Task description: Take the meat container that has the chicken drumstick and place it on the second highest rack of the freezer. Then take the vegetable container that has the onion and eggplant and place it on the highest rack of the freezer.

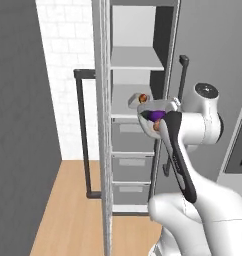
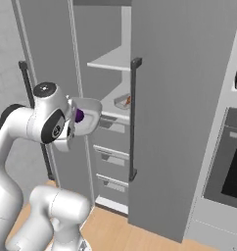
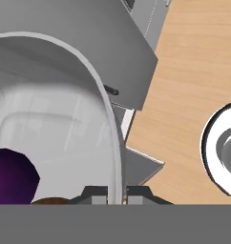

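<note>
The vegetable container (image 1: pixel 149 108) is a white bowl holding a purple eggplant (image 1: pixel 155 116) and a brown onion (image 1: pixel 156 127). It hangs in the air in front of the open freezer, at the level of the second highest rack (image 1: pixel 122 111). My gripper (image 3: pixel 116 194) is shut on its rim, which runs between the fingertips (image 3: pixel 95 192) in the hand view. The eggplant (image 3: pixel 10 175) shows inside the bowl (image 3: pixel 65 119). The meat container (image 1: pixel 136 100) with the chicken drumstick sits on the second highest rack (image 2: pixel 110 102), behind the held bowl (image 2: pixel 89 115). The highest rack (image 1: pixel 135 60) is bare.
Grey drawers (image 1: pixel 132 135) fill the freezer below the racks. The open freezer door (image 1: pixel 102 150) with a dark bar handle (image 1: pixel 83 135) stands to the left. A closed door (image 2: pixel 179 122) with a handle (image 2: pixel 134 117) and an oven (image 2: pixel 230 171) are on the right.
</note>
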Tool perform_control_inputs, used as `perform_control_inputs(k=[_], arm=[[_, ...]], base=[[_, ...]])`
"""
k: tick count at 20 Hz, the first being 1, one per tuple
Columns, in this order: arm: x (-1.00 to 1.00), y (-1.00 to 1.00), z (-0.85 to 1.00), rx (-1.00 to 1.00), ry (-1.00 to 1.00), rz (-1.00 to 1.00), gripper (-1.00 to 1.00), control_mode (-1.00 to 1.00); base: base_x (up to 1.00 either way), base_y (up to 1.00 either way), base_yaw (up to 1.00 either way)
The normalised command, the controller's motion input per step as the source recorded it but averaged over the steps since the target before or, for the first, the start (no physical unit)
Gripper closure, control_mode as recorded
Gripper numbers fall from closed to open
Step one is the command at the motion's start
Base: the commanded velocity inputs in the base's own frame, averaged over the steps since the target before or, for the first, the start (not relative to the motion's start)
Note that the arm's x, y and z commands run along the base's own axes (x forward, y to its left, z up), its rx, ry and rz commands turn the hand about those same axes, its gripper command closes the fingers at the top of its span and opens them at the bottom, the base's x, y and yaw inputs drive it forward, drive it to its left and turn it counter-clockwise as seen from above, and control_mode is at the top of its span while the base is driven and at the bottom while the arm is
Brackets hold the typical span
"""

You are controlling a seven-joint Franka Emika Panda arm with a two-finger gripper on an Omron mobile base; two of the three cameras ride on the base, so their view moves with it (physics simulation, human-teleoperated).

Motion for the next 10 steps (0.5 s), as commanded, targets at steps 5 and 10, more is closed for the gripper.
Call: perform_control_inputs(k=[5,10], arm=[[0.00,0.00,0.00,0.00,0.00,0.00,1.00,1.00],[0.00,0.00,0.00,0.00,0.00,0.00,1.00,1.00]], base=[[0.65,0.06,-0.01],[0.51,0.30,-0.03]])
